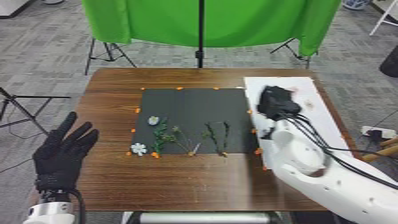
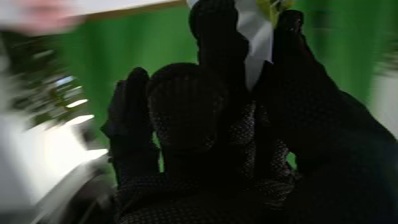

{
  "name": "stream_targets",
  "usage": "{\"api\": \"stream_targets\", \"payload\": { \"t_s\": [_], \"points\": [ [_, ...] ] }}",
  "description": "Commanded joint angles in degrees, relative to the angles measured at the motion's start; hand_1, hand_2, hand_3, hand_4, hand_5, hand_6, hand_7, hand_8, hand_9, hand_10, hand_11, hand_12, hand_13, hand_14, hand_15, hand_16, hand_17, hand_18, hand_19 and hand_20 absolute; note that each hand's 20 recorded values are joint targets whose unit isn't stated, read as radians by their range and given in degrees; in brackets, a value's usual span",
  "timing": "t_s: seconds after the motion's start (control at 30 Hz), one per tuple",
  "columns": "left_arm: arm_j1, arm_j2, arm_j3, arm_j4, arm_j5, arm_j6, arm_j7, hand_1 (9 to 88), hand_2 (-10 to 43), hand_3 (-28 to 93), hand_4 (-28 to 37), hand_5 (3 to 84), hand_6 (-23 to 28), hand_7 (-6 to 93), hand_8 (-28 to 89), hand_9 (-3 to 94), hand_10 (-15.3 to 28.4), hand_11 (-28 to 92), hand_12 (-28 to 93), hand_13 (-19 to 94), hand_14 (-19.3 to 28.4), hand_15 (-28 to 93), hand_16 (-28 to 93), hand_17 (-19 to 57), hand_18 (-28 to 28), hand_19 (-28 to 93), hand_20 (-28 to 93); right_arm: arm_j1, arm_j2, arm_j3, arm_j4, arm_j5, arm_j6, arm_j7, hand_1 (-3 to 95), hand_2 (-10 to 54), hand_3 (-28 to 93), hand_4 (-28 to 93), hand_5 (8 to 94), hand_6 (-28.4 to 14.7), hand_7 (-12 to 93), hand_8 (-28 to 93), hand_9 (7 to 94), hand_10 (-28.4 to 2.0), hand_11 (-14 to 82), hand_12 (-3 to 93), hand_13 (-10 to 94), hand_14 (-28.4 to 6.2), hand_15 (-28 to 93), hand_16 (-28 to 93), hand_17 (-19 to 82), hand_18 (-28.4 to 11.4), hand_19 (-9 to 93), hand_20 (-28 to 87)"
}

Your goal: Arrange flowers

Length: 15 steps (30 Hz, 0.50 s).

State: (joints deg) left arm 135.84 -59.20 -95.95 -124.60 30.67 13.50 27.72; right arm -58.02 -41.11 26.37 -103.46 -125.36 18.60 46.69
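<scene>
The left robot hand [image 1: 62, 157] is spread; the right robot hand [image 1: 277, 102] pinches something white [image 2: 258, 42].

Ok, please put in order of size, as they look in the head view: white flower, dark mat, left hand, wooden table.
1. Wooden table
2. Dark mat
3. Left hand
4. White flower

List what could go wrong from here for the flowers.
The right hand pinches a pale thing, which might bend or slip out.
On the dark mat, the stems lie close together, so lifting one could drag another.
The white flower lies near the mat's edge and may get knocked off.
</scene>
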Motion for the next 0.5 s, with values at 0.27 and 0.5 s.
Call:
{"api": "stream_targets", "payload": {
  "t_s": [0.27,0.5],
  "points": [
    [0.12,0.31,-1.26,-0.25,0.21,0.38,-1.5,16.8,7.4,80,-28.3,34.4,6.9,10.3,-10,34.8,20.2,22,10,23,28.4,55,-11,-9.8,27.6,54,9,9.04,-25.83,-8.07,6.48,-0.11,-8.68,-9.18,59.6,-9.5,67,-28,86.0,3.0,21,3,93.7,-4.8,15.0,35.6,78,-3.7,69,26,31,-20.5,82,39],
    [-0.64,1.96,-0.52,-0.03,-0.47,0.52,-1.11,16.8,7.5,80,-28.3,34.5,6.9,10.2,-10,34.8,20.3,22,10,23,28.4,55,-11,-9.7,27.6,54,9,9.55,-28.12,-11.03,8.78,0.32,-13.38,-8.27,58.2,-9.5,67,-28,84.9,2.9,20,1,93.0,-6.3,14.8,38.2,74,-5.1,71,26,28,-22.4,81,39]
  ]
}}
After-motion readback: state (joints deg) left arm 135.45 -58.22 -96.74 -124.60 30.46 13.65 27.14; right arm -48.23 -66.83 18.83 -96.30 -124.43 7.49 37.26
